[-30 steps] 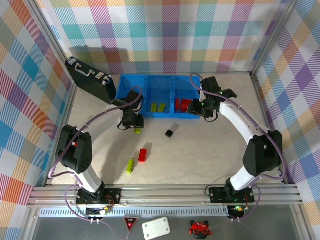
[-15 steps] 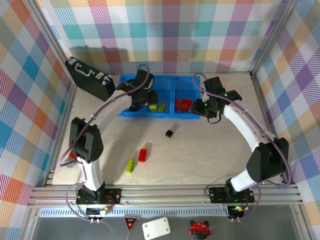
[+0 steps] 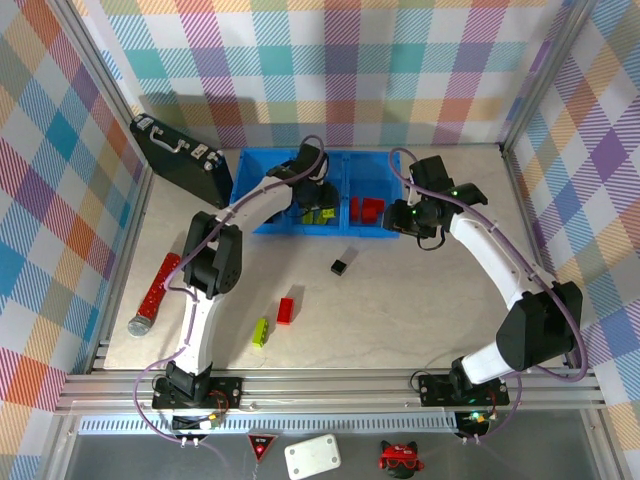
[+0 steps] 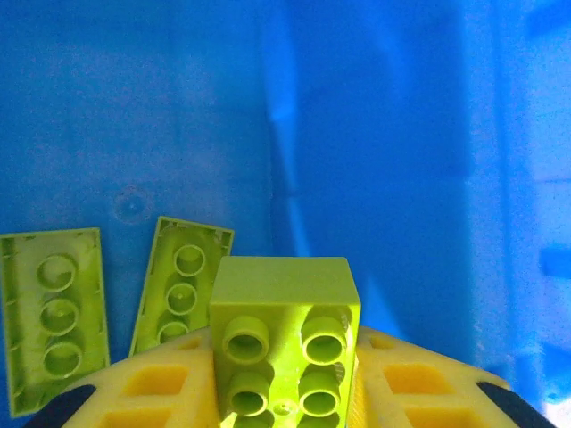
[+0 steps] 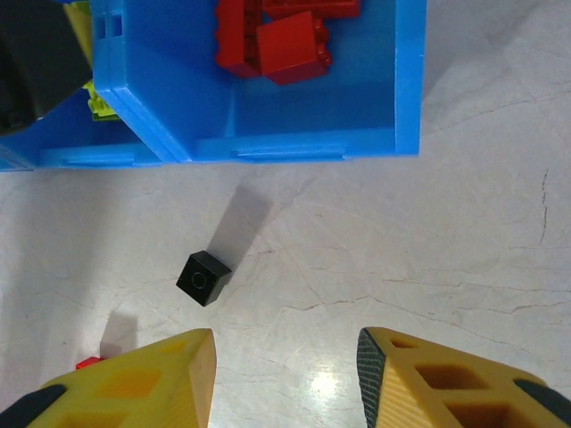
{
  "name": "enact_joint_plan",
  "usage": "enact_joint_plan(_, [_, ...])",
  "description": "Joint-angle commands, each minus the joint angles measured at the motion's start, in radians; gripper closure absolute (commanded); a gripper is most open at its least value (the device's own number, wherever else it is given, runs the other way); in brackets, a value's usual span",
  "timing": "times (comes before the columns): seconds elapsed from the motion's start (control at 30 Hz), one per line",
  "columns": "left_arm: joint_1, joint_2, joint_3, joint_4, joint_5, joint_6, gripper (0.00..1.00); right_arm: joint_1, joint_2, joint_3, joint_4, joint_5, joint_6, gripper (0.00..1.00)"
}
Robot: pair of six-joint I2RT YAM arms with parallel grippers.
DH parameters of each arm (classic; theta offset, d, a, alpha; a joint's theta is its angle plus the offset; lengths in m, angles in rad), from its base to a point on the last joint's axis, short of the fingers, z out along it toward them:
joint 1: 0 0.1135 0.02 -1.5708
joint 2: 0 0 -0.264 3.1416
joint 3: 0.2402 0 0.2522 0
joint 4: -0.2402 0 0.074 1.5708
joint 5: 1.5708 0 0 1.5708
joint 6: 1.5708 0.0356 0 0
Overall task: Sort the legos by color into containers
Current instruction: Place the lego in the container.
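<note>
Three joined blue containers (image 3: 262,190) stand at the back of the table. My left gripper (image 3: 318,197) hangs over the middle one, shut on a lime-green brick (image 4: 285,339) between its yellow fingers. Two flat green bricks (image 4: 53,312) lie on the bin floor (image 4: 375,134) below it. Red bricks (image 3: 367,209) sit in the right bin. My right gripper (image 3: 408,220) stands open and empty just in front of that bin, its own view showing the gripper (image 5: 285,374) above bare table. A black brick (image 5: 203,277) lies ahead of it to the left. A red brick (image 3: 286,310) and a green brick (image 3: 260,331) lie nearer the front.
A black briefcase (image 3: 180,158) leans at the back left beside the bins. A red-and-silver tube (image 3: 155,295) lies along the left side of the table. Plaid walls close in three sides, and a metal rail (image 3: 330,385) runs along the near edge.
My left gripper has moved from in front of the bins and swung over the middle bin with the green brick. The right gripper has shifted only slightly.
</note>
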Motion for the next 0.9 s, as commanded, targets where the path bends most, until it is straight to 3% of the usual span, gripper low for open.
enact_joint_plan(0.0, [-0.005, 0.041, 0.041, 0.044, 0.059, 0.011, 0.66, 0.002, -0.035, -0.011, -0.03, 0.012, 0.005, 0.53])
enact_joint_plan(0.4, [-0.002, 0.022, 0.02, 0.045, 0.065, 0.029, 0.48, 0.003, -0.038, -0.019, -0.02, 0.004, 0.019, 0.53])
enact_joint_plan(0.87, [-0.005, -0.257, -0.074, -0.122, 0.004, 0.04, 0.48, 0.038, -0.001, -0.04, 0.026, -0.054, 0.031, 0.54])
